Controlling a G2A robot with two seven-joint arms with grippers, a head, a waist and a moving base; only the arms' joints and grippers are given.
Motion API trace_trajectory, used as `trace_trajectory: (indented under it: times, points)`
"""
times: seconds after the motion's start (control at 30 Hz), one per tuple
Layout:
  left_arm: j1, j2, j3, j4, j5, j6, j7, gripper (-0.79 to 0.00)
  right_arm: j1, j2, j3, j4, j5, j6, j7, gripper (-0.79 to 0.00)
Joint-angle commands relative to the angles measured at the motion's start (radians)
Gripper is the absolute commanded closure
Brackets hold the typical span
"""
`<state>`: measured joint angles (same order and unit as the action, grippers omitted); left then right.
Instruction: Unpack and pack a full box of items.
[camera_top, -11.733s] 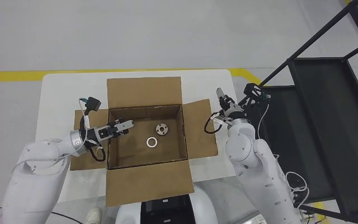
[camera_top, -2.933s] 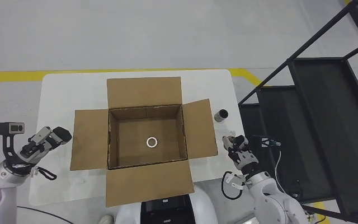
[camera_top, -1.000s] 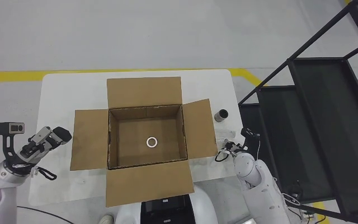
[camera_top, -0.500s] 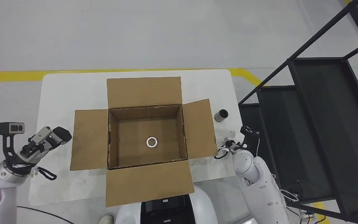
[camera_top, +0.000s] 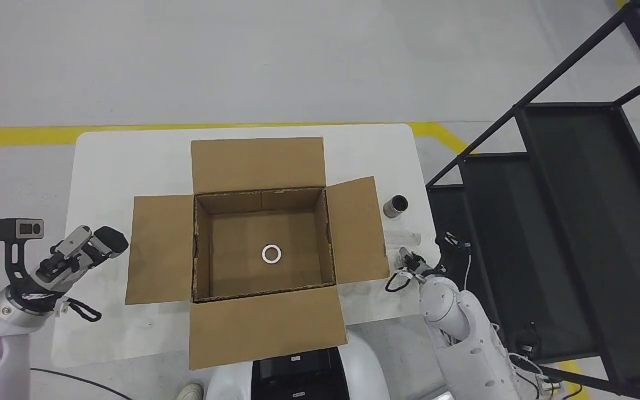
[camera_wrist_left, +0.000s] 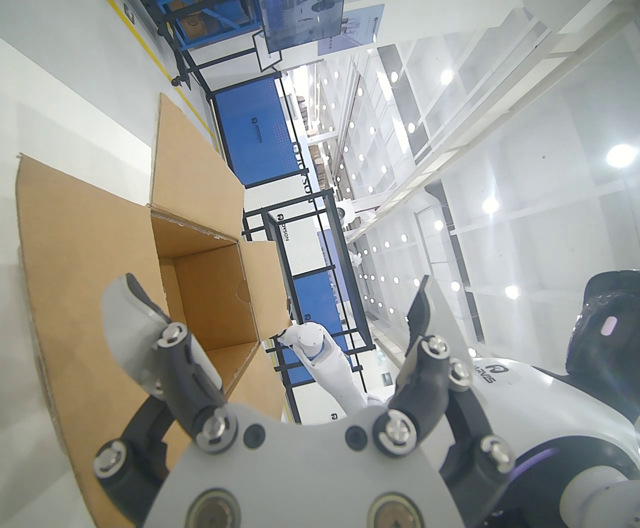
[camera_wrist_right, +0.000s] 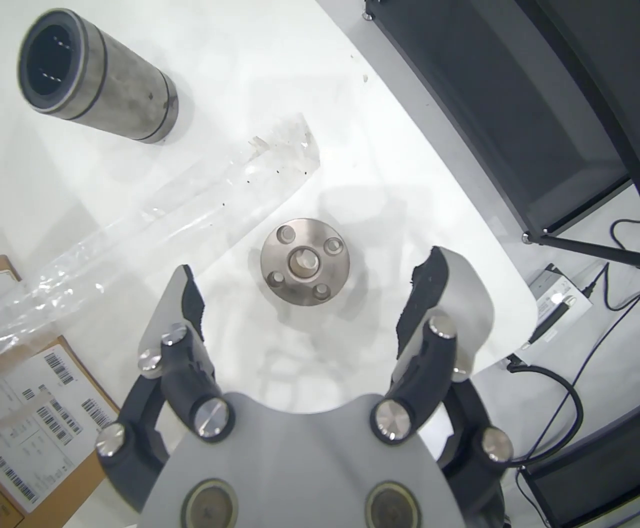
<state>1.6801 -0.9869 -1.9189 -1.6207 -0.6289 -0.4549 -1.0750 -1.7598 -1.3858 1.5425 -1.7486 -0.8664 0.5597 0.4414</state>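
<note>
Clear plastic sleeve (camera_wrist_right: 175, 200) between steel cylinder (camera_wrist_right: 95, 75) and flange (camera_wrist_right: 305, 261)

1 cardboard box (camera_top: 160, 250) is counted on 1 table (camera_top: 120, 160), and 4 flaps are seen folded out from it. Inside the box, 1 white ring (camera_top: 271, 254) is counted. Outside the box, on the table, 1 metal cylinder (camera_wrist_right: 97, 77), 1 round metal disc (camera_wrist_right: 304, 261) and 1 clear plastic sleeve (camera_wrist_right: 175, 200) are counted. 2 dark bands are seen around the cylinder, and 4 small holes are counted around the 1 middle bore of the disc. 2 grippers are counted, the left gripper (camera_wrist_left: 272, 295) and the right gripper (camera_wrist_right: 309, 264), each fitted with 2 fingers (camera_wrist_right: 192, 300).
</note>
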Motion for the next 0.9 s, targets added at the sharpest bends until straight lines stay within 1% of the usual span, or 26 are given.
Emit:
trace_trajectory:
  times: [0.0,0.13,0.27,0.43,0.6,0.73,0.83,0.87]
  points:
    - [0.0,0.0,0.0,0.0,0.0,0.0,0.0,-0.785,-0.034,0.0,0.002,-0.051,-0.013,0.018,-0.006,-0.785]
    - [0.0,0.0,0.0,0.0,0.0,0.0,0.0,-0.785,-0.081,0.001,0.005,-0.131,-0.025,0.027,-0.033,-0.785]
    - [0.0,0.0,0.0,0.0,0.0,0.0,0.0,-0.785,-0.139,0.0,0.007,-0.236,-0.011,-0.037,-0.091,-0.785]
    - [0.0,0.0,0.0,0.0,0.0,0.0,0.0,-0.785,-0.185,0.001,-0.023,-0.35,-0.1,-0.071,-0.187,-0.785]
    - [0.0,0.0,0.0,0.0,0.0,0.0,0.0,-0.785,-0.22,0.002,-0.091,-0.482,-0.229,-0.077,-0.237,-0.785]
    - [0.0,0.0,0.0,0.0,0.0,0.0,0.0,-0.785,-0.22,0.007,-0.149,-0.555,-0.315,-0.162,-0.204,-0.785]
    - [0.0,0.0,0.0,0.0,0.0,0.0,0.0,-0.785,-0.178,0.012,-0.214,-0.588,-0.4,-0.251,-0.116,-0.785]
    - [0.0,0.0,0.0,0.0,0.0,0.0,0.0,-0.785,-0.146,0.014,-0.248,-0.589,-0.446,-0.289,-0.06,-0.785]
